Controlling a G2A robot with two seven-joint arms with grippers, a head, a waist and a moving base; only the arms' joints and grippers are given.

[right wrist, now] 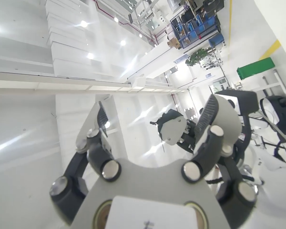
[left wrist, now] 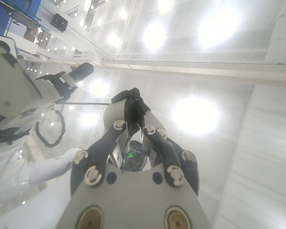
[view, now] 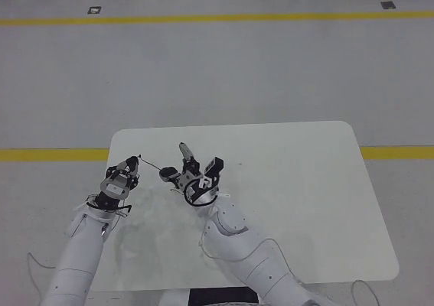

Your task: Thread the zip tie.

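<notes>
The zip tie [view: 149, 164] is a thin black strip held level above the white table [view: 301, 206]. My left gripper [view: 134, 161] is shut on one end of it; in the left wrist view the fingertips [left wrist: 134, 94] pinch that end and the zip tie [left wrist: 85, 103] runs off toward the other arm. My right gripper [view: 200, 159] stands open beside it with nothing between its fingers [right wrist: 208, 115]. The strip's free end lies by the base of the right gripper; I cannot tell if it touches. The left gripper [right wrist: 169, 129] appears beyond the open jaws.
Both grippers hover over the far left part of the table. The table's right half and far edge are bare white surface. Grey floor with yellow lines [view: 400, 152] surrounds the table.
</notes>
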